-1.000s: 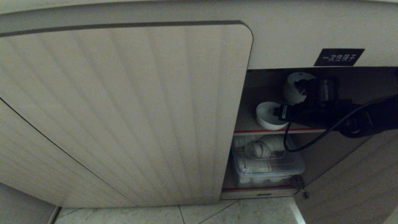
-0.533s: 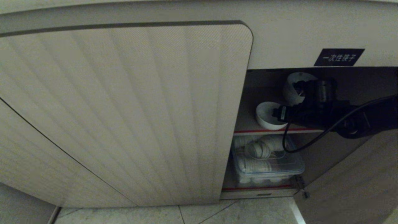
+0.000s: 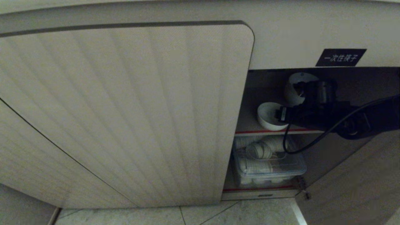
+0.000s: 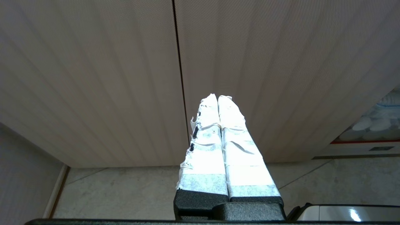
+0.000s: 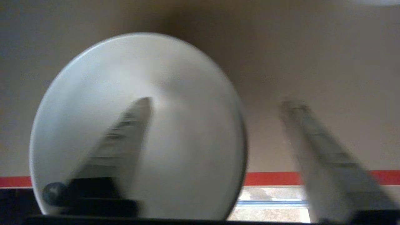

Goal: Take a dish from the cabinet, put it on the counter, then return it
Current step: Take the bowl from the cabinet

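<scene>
Head view: ribbed beige cabinet [image 3: 125, 112], tiled floor [image 3: 218, 215].

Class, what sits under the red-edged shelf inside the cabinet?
A clear plastic bin of stacked white dishes stands beneath the shelf. The closed door covers whatever lies further left.

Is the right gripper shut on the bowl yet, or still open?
Open: in the right wrist view one finger sits inside the dish, the other outside its rim, with clear space between. Right gripper not yet clamped.
</scene>
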